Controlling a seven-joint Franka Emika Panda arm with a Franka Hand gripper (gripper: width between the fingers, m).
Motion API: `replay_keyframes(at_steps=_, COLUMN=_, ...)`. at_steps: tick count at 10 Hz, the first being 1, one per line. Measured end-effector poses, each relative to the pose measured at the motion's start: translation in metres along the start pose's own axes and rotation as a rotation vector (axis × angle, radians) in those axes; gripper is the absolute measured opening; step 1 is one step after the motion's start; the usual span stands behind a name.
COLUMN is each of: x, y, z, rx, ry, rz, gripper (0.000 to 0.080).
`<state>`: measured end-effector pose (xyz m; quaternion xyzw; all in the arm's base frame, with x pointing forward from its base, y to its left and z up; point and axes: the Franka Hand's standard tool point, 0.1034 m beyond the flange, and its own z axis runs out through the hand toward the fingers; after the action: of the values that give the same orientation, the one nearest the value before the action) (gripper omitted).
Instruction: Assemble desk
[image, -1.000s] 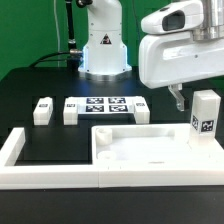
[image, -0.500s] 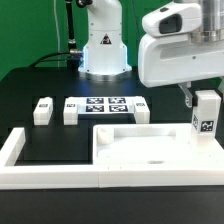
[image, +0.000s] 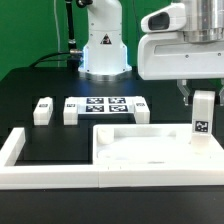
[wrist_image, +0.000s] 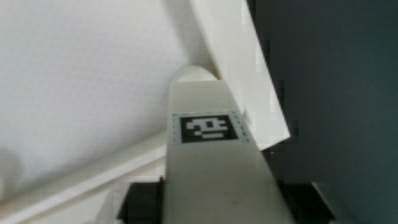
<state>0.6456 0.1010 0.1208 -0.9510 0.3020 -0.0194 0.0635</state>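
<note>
Screwing of a leg into the tabletop's corner looks to be the step in hand. The gripper (image: 197, 95) is clenched on the leg (image: 203, 118) near its upper end. In the wrist view its dark fingers (wrist_image: 143, 205) flank the block on both sides.

The leg stands upright with its long axis vertical, and its tagged face is turned toward the exterior view. Its lower end sits in the tabletop (image: 140, 150), at that tray's far corner on the exterior view's right. The tabletop lies flat with its raised rim facing up. Its long axis runs along the front edge of the worktop (image: 30, 90), toward the front corner on the exterior view's right, and it is pushed against the low white bar (image: 50, 178) there.

How far the leg's foot is already screwed in is hard to tell, since the rim hides it.

To do this well, I judge the leg should be kept plumb beside the two rim walls that meet at the corner. It should then be turned about its long axis to screw it in, not pushed sideways, because a tilted block may catch on the rim or push the tray along the bar. The gripper should let go after each turn, to turn back and grip the leg again, until the foot is fully seated.
</note>
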Motion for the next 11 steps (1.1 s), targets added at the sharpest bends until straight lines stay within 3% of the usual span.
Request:
replay_keyframes(at_steps=1, x=0.0018, y=0.0002, z=0.0002, rx=0.015, ry=0.02, rz=0.137, gripper=0.0295)
replay_keyframes(at_steps=3, x=0.0028, y=0.0054, z=0.0003, rx=0.08, ry=0.01, rz=0.407, gripper=0.0295)
replay_keyframes(at_steps=4, x=0.0012, y=0.0047, z=0.0005, rx=0.096, ry=-0.009, rz=0.52, gripper=0.0295)
replay_keyframes(at_steps=8, x=-0.0024, y=0.0009, z=0.0016, rx=0.097, ry=-0.033, rz=0.779, gripper=0.0298)
replay_keyframes(at_steps=11, x=-0.0053, y=-0.001, z=0.002, rx=0.09, ry=-0.04, rz=0.719, gripper=0.0298)
